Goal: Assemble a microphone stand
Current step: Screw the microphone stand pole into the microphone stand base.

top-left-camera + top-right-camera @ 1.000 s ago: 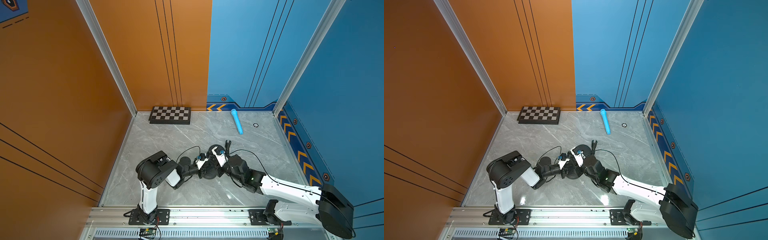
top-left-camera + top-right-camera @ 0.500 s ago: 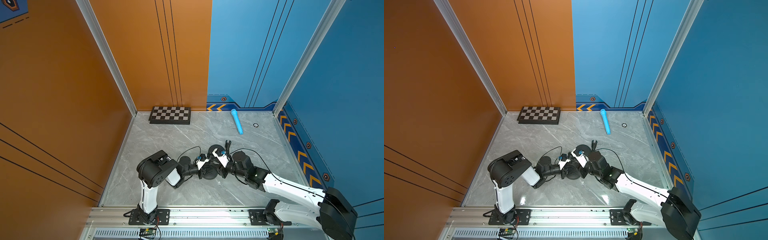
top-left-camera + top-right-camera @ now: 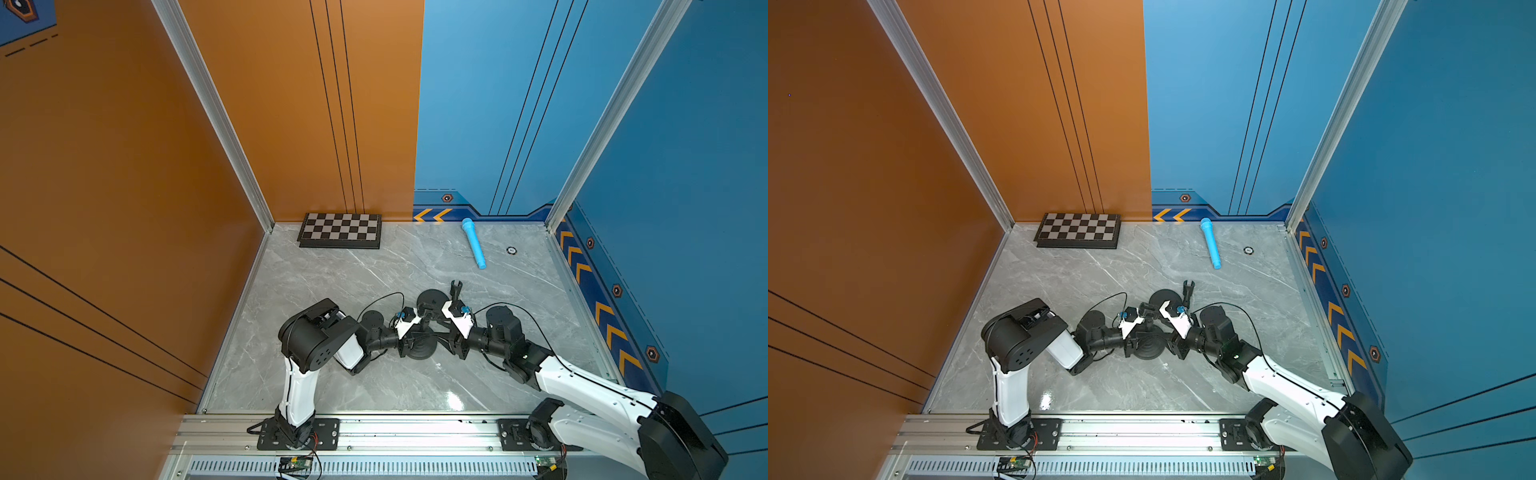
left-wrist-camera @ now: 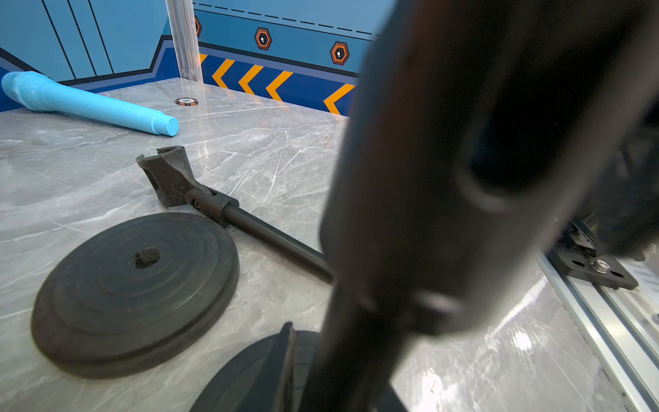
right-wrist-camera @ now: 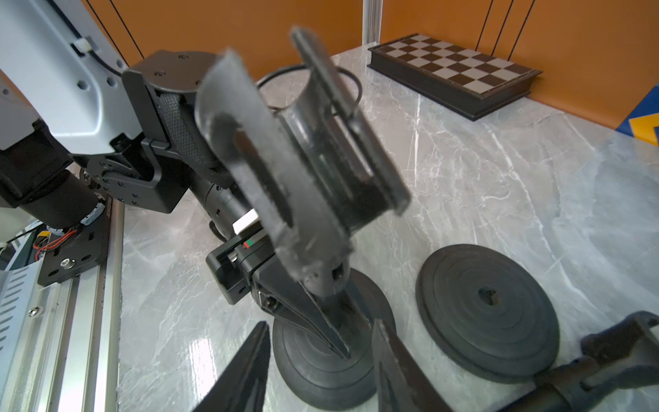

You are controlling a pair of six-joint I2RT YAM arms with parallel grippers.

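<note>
The stand being put together sits near the front middle of the marble table point(image 3: 353, 282), between the two arms: a ribbed round base point(image 5: 321, 371) lies flat on the slab and a short stem point(image 5: 331, 287) rises from its centre. At the top is a black mic clip point(image 5: 278, 167), which leans towards the left arm and shows up large and blurred in the right wrist view. The left gripper point(image 5: 338, 328) comes in low from the side and is pinched tight on the stem just above the base. The right gripper point(image 5: 321, 326) faces it from the other side. Its two fingers point(image 5: 246, 367) are spread apart and hold nothing, with their tips well above the base. Just behind the stand a spare base point(image 3: 432, 296) lies flat, and the hole in its middle has nothing in it. Right beside that, a loose pole point(image 4: 249, 224) lies on its side with its own clip at the far end; from where I look I can't tell whether it touches the disc. Farther back, well apart from all this, a blue microphone point(image 3: 473, 243) lies on the table with its head close to the back wall. A small round chip point(image 3: 511, 250) sits near it, towards the right-hand wall. A chessboard point(image 3: 340, 230) rests against the orange back wall in the far left corner.
</note>
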